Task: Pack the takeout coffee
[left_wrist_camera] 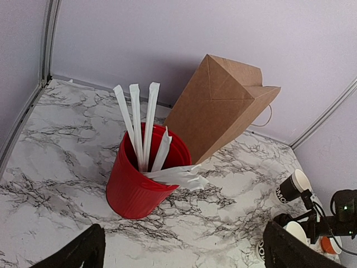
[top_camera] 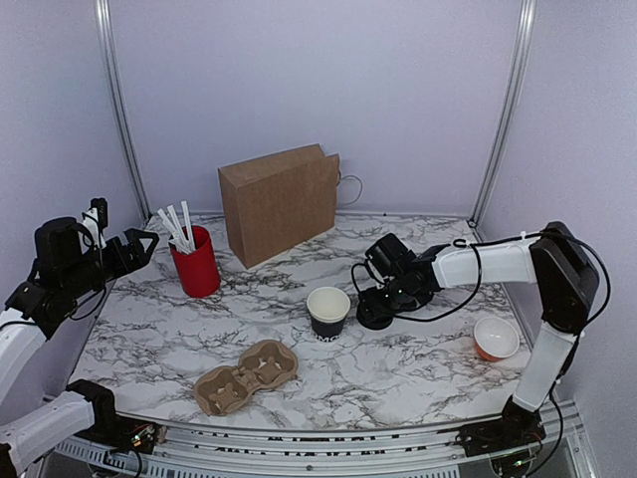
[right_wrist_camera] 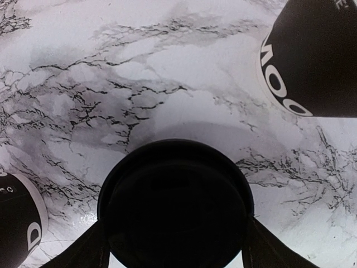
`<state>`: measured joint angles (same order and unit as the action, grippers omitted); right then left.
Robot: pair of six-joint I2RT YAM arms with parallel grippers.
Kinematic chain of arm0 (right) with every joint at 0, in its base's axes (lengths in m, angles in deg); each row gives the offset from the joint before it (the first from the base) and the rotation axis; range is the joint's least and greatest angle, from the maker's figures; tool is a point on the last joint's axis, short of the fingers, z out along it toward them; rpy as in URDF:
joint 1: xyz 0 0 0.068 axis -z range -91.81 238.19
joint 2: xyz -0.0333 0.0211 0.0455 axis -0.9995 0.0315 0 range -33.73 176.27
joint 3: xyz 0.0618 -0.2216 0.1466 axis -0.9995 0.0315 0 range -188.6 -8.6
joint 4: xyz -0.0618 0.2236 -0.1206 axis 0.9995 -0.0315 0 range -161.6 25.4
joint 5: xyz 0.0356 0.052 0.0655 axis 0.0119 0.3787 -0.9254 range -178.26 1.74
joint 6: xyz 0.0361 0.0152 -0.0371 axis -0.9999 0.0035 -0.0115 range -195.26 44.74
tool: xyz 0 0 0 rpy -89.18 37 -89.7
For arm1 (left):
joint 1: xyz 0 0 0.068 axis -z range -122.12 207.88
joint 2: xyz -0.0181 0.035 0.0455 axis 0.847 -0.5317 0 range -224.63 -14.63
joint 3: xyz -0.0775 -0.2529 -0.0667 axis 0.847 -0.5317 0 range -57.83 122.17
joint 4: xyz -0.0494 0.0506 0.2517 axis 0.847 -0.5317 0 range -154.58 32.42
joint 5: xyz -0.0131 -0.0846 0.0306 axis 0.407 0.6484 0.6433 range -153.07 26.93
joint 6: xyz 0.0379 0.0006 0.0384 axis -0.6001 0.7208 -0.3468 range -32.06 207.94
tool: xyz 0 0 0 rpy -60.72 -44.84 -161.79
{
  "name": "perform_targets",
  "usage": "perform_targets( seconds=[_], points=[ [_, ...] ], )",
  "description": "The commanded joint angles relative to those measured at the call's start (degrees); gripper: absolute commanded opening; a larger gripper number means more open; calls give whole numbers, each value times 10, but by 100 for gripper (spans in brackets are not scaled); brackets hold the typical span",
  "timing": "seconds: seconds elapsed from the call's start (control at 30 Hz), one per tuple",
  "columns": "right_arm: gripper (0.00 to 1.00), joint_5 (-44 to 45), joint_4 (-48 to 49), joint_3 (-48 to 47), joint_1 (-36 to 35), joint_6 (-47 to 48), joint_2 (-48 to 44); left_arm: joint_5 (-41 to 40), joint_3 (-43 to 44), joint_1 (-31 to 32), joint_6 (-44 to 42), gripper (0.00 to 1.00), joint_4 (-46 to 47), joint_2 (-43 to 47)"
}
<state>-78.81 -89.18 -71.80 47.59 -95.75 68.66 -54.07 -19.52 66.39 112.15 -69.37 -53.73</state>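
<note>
A black round lid (right_wrist_camera: 175,206) sits between my right fingers (right_wrist_camera: 83,248) and hides whatever is under it. In the top view my right gripper (top_camera: 381,304) is closing on this lid (top_camera: 376,317), low over the table's middle right. A black cup with a white interior (top_camera: 328,311) stands just left of it. In the right wrist view one black printed cup (right_wrist_camera: 312,56) is at the upper right and another (right_wrist_camera: 17,223) at the lower left. My left gripper (top_camera: 139,244) is open and empty at the far left, facing the red cup (left_wrist_camera: 139,184).
The red cup of white sticks (top_camera: 196,264) stands left of a brown paper bag (top_camera: 279,204) at the back. A cardboard cup carrier (top_camera: 246,376) lies near the front. An orange cup (top_camera: 496,339) stands at the right.
</note>
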Motion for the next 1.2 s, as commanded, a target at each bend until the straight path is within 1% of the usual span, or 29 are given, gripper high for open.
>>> perform_targets(
  seconds=[0.0,0.1,0.27,0.6,1.17],
  points=[
    [75,1,10,-23,3,-1,0,5,8,-3,-5,99,19,-3],
    [71,3,9,-24,3,-1,-5,7,8,-3,-5,99,19,-4],
    [69,6,5,-27,3,-2,-16,8,9,-4,-4,99,19,-5],
    [69,14,-7,-25,2,-3,-37,11,9,-5,-3,99,19,-7],
    [70,4,8,-10,6,-11,-32,13,8,-6,-4,99,19,-9]
  ],
)
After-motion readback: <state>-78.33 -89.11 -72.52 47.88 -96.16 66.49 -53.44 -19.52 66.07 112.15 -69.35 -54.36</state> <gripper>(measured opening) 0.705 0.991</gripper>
